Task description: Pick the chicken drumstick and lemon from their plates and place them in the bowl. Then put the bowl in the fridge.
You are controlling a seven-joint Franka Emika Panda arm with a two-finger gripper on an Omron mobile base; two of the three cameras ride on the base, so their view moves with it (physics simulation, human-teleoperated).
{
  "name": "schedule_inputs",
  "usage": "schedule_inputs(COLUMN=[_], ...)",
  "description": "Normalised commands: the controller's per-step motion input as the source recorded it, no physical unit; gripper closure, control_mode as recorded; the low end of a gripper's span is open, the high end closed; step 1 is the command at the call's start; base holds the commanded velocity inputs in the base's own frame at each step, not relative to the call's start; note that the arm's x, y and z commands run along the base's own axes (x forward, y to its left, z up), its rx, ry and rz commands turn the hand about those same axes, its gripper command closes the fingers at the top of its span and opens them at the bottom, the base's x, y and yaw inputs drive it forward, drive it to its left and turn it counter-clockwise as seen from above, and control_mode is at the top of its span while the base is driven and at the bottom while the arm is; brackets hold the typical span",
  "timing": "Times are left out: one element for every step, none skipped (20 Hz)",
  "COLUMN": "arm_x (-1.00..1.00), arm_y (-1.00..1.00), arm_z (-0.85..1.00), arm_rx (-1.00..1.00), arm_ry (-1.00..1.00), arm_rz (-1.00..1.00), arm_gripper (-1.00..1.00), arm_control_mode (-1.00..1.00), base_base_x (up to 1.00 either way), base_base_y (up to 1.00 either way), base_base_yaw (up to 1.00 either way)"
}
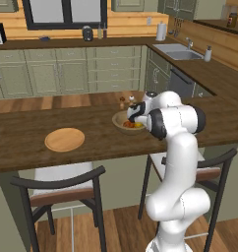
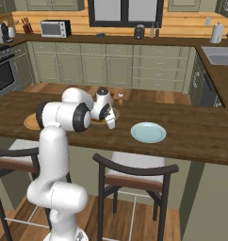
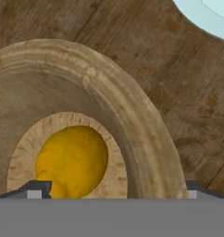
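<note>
The wooden bowl (image 1: 119, 120) stands on the dark wood counter, and my gripper (image 1: 133, 116) hangs just above its right side, open and holding nothing. In the hand view the yellow lemon (image 3: 72, 159) lies on the bottom of the bowl (image 3: 132, 115), between my spread fingertips (image 3: 40, 188). In the left base view, an orange-brown bit beside the lemon (image 1: 138, 125) looks like the chicken drumstick (image 1: 128, 125). The flat wooden plate (image 1: 65, 139) lies bare to the left. The teal plate (image 2: 148, 132) lies bare to the right. The fridge is out of view.
Two dark bar stools (image 1: 67, 189) stand under the counter's near edge. Small shakers (image 1: 122, 102) sit behind the bowl. Sage-green cabinets (image 1: 72, 71) and a sink (image 1: 177, 51) line the far walls.
</note>
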Motion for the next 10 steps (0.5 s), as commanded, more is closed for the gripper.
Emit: schedule_inputs(arm_x=[-0.25,-0.21,-0.22,-0.21,-0.22,-0.24,-0.22,-0.19,-0.23,-0.21], arm_y=[0.0,0.0,0.0,0.0,0.0,0.0,0.0,0.0,0.0,0.0], arm_z=[-0.69,-0.76,-0.78,-0.75,-0.63,-0.57,-0.51,-0.48,-0.46,-0.41], arm_rx=[0.03,0.01,0.01,0.0,0.01,0.01,0.0,0.0,0.0,0.0], arm_ry=[-0.01,-0.02,-0.03,-0.04,-0.01,0.0,-0.01,-0.01,-0.01,-0.01], arm_rz=[-0.02,-0.02,-0.03,-0.02,-0.02,-0.02,-0.02,-0.03,-0.03,-0.02], arm_gripper=[-1.0,-1.0,1.0,1.0,1.0,1.0,1.0,1.0,1.0,1.0], arm_control_mode=[-1.0,-1.0,-1.0,-1.0,-1.0,-1.0,-1.0,-1.0,-1.0,-1.0], base_base_x=[0.0,0.0,0.0,0.0,0.0,0.0,0.0,0.0,0.0,0.0], base_base_y=[0.0,0.0,0.0,0.0,0.0,0.0,0.0,0.0,0.0,0.0], base_base_yaw=[0.0,0.0,0.0,0.0,0.0,0.0,0.0,0.0,0.0,0.0])
